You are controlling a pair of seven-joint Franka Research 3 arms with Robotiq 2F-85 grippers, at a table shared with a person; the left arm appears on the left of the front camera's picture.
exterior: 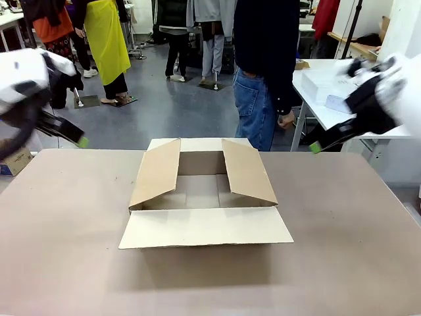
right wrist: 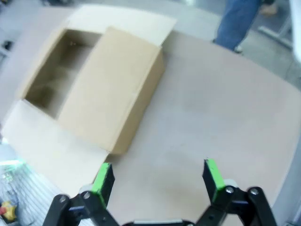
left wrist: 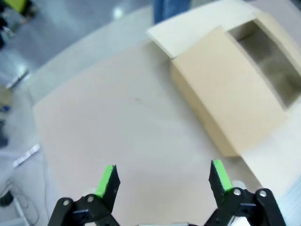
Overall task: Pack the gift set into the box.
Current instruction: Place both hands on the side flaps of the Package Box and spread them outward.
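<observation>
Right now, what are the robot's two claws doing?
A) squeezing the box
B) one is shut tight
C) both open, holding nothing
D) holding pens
C: the left gripper and the right gripper are both wide open and empty, clear of the box.

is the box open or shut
Open. The box has near and far flaps spread outward, side flaps half lowered, the inside showing between them.
</observation>
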